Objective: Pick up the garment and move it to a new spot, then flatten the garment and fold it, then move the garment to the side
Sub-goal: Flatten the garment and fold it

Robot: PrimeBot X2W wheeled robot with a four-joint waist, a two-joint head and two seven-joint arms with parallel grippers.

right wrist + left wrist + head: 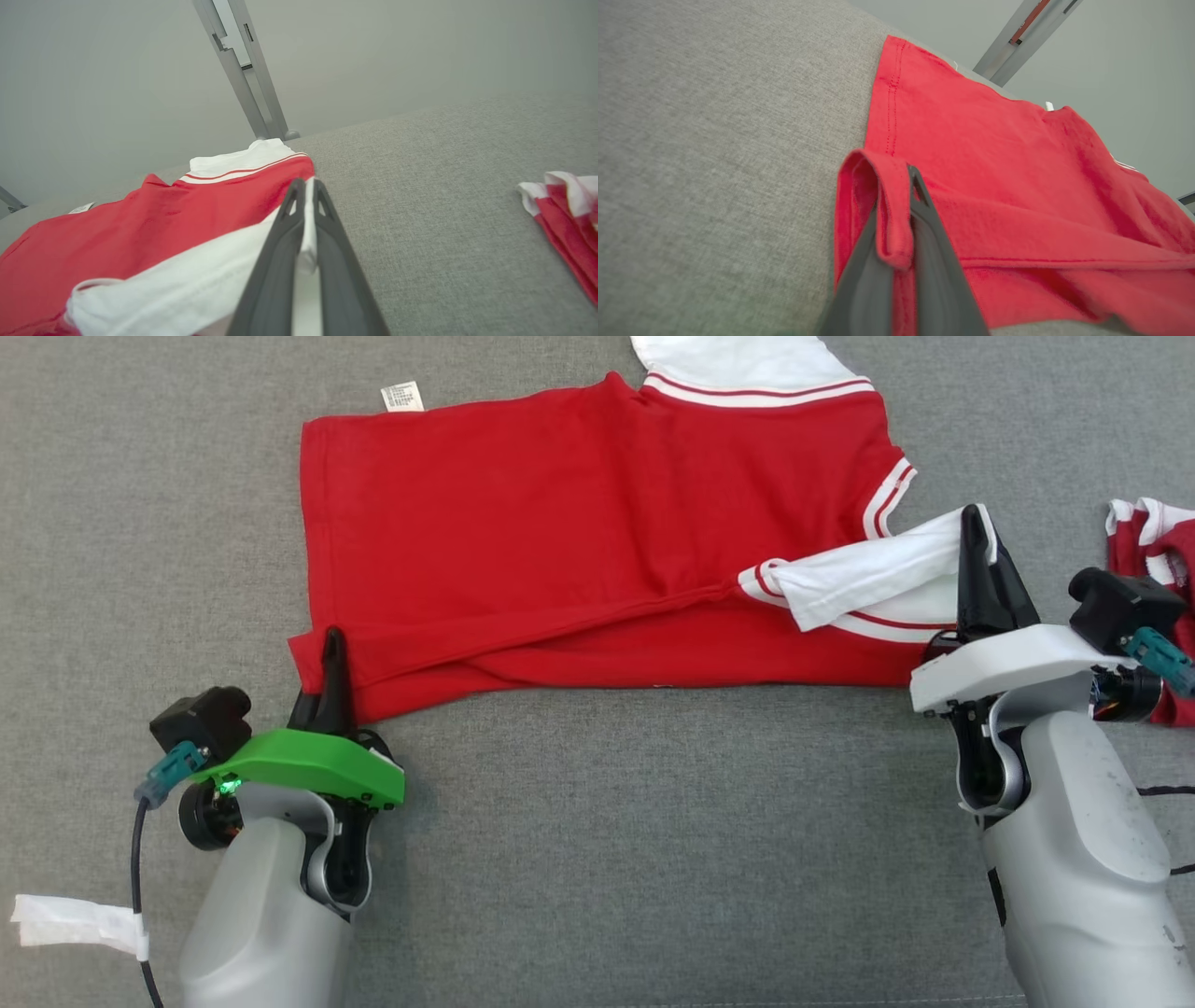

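At the garment's near left corner, your left gripper (332, 649) is pinching the red hem, with both fingers clamped tight on a fold of cloth. At the near right end, your right gripper (974, 518) is clenching the end of the plain white sleeve. The garment (579, 523), a red shirt, is lying across the grey fabric surface (597, 859) between them, its near edge doubling over. Another red-and-white piece (1153, 546) is sitting just beyond your right wrist.

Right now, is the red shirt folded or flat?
Partly folded. The red shirt lies mostly flat, but its near edge is doubled over, the left gripper pinching its hem corner, the right gripper a white part.
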